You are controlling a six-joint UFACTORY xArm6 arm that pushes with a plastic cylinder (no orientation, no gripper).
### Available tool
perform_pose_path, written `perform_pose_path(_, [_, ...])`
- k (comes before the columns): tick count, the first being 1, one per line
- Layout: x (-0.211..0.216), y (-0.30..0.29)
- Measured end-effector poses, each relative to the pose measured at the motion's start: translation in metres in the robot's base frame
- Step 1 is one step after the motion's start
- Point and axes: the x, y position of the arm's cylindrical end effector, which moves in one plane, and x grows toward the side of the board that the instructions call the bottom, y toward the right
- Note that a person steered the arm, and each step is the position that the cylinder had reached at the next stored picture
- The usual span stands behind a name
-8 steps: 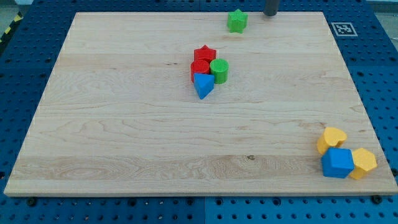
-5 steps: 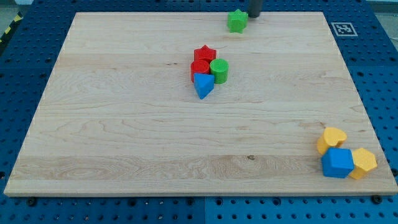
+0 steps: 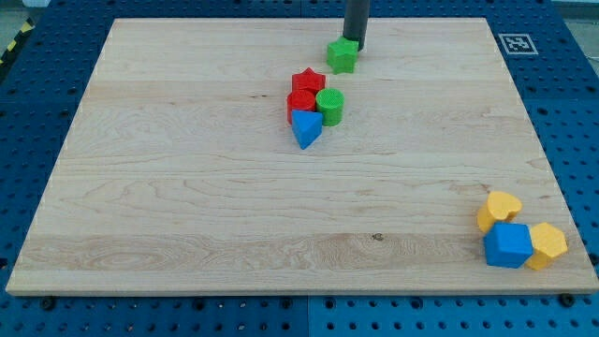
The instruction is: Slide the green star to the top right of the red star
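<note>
The green star [image 3: 343, 56] lies near the view's top, up and to the right of the red star [image 3: 308, 80], with a small gap between them. My tip [image 3: 355, 42] touches the green star's upper right side. The red star sits at the top of a tight cluster with a red cylinder [image 3: 299, 102], a green cylinder [image 3: 329, 106] and a blue triangular block [image 3: 305, 128].
A yellow heart [image 3: 500, 208], a blue block [image 3: 508, 244] and a yellow hexagon [image 3: 547, 245] sit together at the view's bottom right. The board's top edge [image 3: 281, 19] is just above the green star. A marker tag [image 3: 515, 43] lies at the top right.
My tip moved left and down from the board's top edge and pushed the green star down-left, closer to the red star. The other blocks did not move.
</note>
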Motion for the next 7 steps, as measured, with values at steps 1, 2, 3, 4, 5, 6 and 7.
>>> perform_pose_path(1, [0.018,-0.006])
perform_pose_path(2, [0.032,-0.019])
perform_pose_path(3, [0.044,-0.036])
perform_pose_path(4, [0.064,-0.041])
perform_pose_path(5, [0.071,-0.011])
perform_pose_path(6, [0.073,0.006])
perform_pose_path(7, [0.078,0.007])
